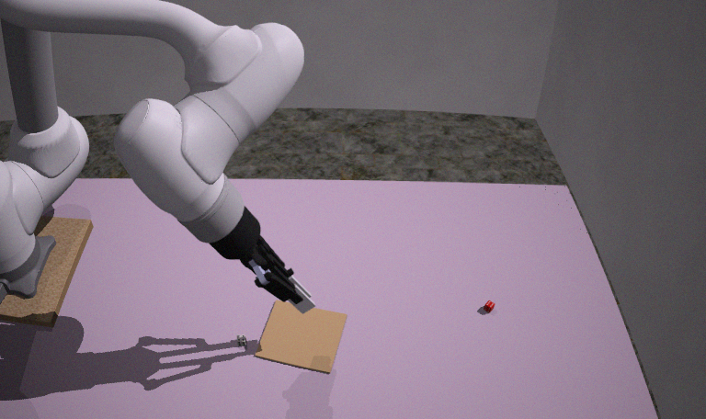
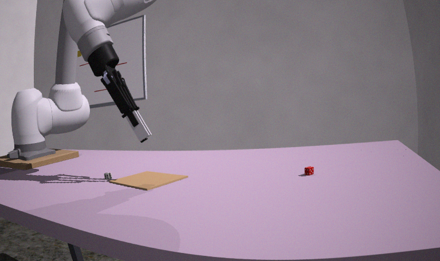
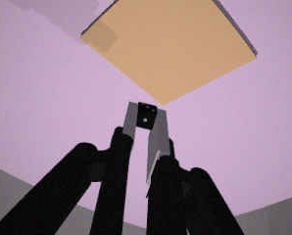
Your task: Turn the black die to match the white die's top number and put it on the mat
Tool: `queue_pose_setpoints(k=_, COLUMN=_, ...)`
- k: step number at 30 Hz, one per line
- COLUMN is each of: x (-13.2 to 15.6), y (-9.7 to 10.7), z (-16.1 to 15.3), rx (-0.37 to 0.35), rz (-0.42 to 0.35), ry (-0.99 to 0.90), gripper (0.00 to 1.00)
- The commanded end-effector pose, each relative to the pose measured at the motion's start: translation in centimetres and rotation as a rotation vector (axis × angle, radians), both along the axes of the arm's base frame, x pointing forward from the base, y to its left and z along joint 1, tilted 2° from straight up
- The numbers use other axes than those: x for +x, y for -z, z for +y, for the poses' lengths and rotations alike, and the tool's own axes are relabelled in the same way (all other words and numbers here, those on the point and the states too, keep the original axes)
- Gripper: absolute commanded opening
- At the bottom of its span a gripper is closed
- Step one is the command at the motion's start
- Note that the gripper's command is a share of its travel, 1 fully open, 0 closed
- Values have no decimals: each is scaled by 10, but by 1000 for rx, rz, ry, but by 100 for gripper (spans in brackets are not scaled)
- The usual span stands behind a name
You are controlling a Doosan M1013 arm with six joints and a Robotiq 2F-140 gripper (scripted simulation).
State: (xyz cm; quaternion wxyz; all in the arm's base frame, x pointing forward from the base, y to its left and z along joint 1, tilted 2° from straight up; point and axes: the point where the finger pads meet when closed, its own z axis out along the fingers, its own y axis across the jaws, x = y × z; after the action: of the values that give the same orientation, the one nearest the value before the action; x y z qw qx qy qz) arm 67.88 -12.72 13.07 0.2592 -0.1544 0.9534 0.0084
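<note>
My gripper (image 1: 306, 306) (image 2: 145, 138) (image 3: 143, 119) is shut on the black die (image 3: 146, 117), which sits between the fingertips. The gripper is tilted, its fingers pointing down and to the right in the top and exterior views, and it is in the air above the table. One pip shows on the die's face toward the wrist camera; its other faces are mostly hidden or too small to read. The tan mat (image 1: 301, 336) (image 2: 149, 180) (image 3: 170, 44) lies flat below the gripper. The white die (image 1: 241, 341) (image 2: 107, 176) stands on the table just left of the mat, in shadow; its top number is too small to read.
A red die (image 1: 488, 306) (image 2: 309, 170) lies on the pink table (image 1: 416, 248) (image 2: 243, 206), well to the right of the mat. The arm's base stands on a wooden board (image 1: 73, 264) (image 2: 53, 159) at the left.
</note>
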Motion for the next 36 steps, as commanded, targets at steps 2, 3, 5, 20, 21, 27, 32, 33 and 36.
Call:
queue_pose_setpoints(k=2, x=-3, y=3, z=5, rx=87, rz=-143, ry=-50, gripper=16)
queue_pose_setpoints(k=3, x=-4, y=4, z=4, rx=97, rz=-173, ry=-51, gripper=16)
queue_pose_setpoints(k=5, x=-6, y=5, z=5, rx=113, rz=-204, ry=-56, gripper=16)
queue_pose_setpoints(k=20, x=-11, y=6, z=1, rx=194, rz=-461, ry=-65, gripper=16)
queue_pose_setpoints(k=21, x=-11, y=6, z=1, rx=195, rz=-464, ry=-65, gripper=16)
queue_pose_setpoints(k=27, x=-13, y=7, z=-1, rx=218, rz=-547, ry=-66, gripper=16)
queue_pose_setpoints(k=32, x=-14, y=7, z=-1, rx=218, rz=-548, ry=-66, gripper=16)
queue_pose_setpoints(k=33, x=-14, y=7, z=-1, rx=218, rz=-548, ry=-66, gripper=16)
queue_pose_setpoints(k=36, x=-13, y=9, z=-1, rx=218, rz=-548, ry=-66, gripper=16)
